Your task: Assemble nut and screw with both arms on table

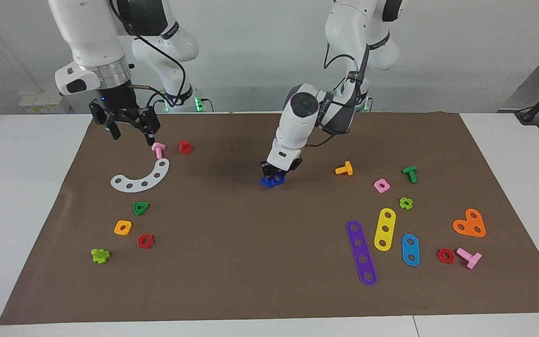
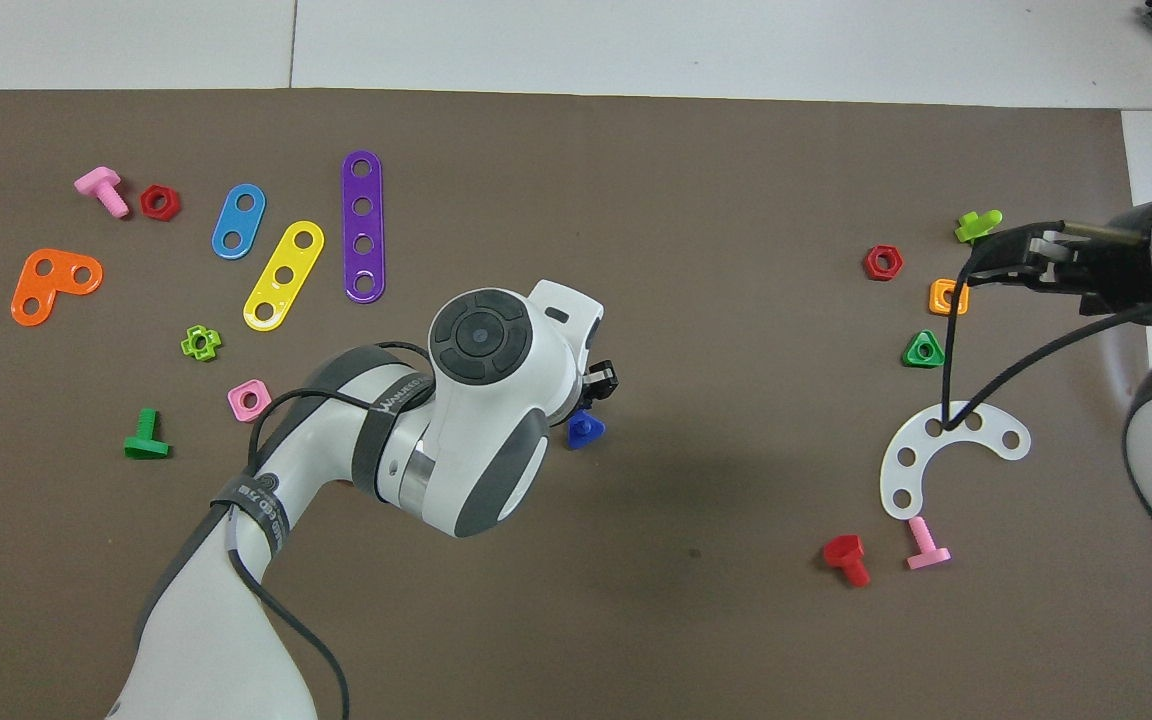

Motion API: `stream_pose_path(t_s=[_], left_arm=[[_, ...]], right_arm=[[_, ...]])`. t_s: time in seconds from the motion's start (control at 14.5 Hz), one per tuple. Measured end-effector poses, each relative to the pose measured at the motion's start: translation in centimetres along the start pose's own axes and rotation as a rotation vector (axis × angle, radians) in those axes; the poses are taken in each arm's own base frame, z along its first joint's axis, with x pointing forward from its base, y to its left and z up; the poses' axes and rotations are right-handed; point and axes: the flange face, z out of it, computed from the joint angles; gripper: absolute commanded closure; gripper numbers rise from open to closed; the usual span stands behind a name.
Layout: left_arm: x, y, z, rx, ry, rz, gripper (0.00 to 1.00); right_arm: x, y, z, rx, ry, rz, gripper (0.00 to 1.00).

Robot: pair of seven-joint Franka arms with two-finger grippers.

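the table [image 1: 26, 196] is smooth white, overlaid with a matte brown mat [image 1: 251, 262] that shows a few faint creases near its edges. scattered on it are glossy plastic toy parts: flat strips with round holes in purple [image 1: 361, 252], yellow [image 1: 384, 229] and light blue [image 1: 410, 249], an orange heart-shaped plate [image 1: 469, 223], a white curved strip [image 1: 141, 177] punched with holes, plus small chunky nuts and t-shaped bolts in red, pink, green and orange.

the nut [image 1: 278, 179] is a small deep-blue plastic piece with rounded corners and a round centre hole. the left gripper [image 1: 280, 171] is clamped on it, fingers closed, holding it low over the middle of the mat, right at the screw [image 2: 584, 429]. the screw is the same deep blue, sitting on the mat with its flat head down (from above the head looks triangular with soft corners) and its stubby shaft up. from the facing view nut and screw overlap; whether they touch cannot be told.

the right gripper [image 1: 129, 126] hangs in the air over the mat's edge toward the right arm's end, near an orange nut as seen from above, its black fingers spread apart and holding nothing.
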Motion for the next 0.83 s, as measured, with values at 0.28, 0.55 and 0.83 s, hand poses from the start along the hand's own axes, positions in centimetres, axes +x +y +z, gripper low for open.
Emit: stream_pose_path(t_s=[0.28, 0.55, 0.83], left_arm=[[-2.3, 1.0, 1.2, 0.009, -0.025, 0.01, 1.0], [-3.4, 0.9, 2.7, 0.034, -0.042, 0.017, 1.0], [-3.9, 0.8, 3.9, 0.025, -0.026, 0.022, 1.0]], right_arm=[[0.0, 0.4, 0.5, -0.014, -0.041, -0.036, 0.02], [-0.3, 1.2, 1.3, -0.027, -0.094, -0.106, 0.01], [-0.3, 1.3, 1.5, -0.029, -0.101, -0.11, 0.01]])
